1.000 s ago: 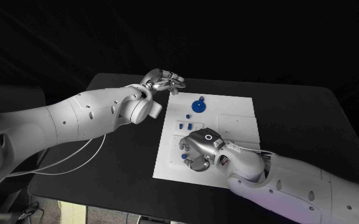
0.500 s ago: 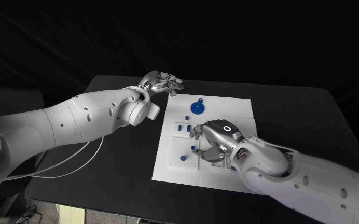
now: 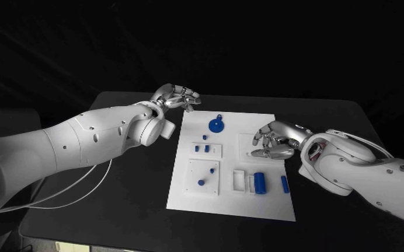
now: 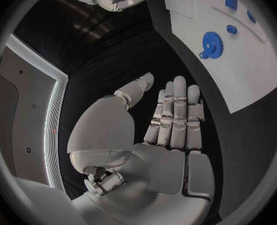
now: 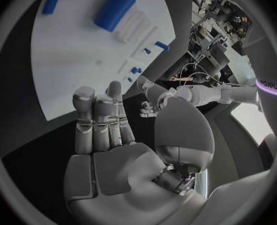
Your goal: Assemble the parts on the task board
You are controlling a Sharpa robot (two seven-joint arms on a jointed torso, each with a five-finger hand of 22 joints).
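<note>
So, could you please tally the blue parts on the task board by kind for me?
Blue gears: 2
Large blue cylinder: 1
Slim blue bar: 1
Small blue pieces: 5
Total: 9 blue parts on the task board

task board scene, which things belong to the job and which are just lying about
Job:
white task board
round blue gear parts
blue cylinder part
slim blue bar part
small blue peg parts

Lying about:
black table
white cable
</note>
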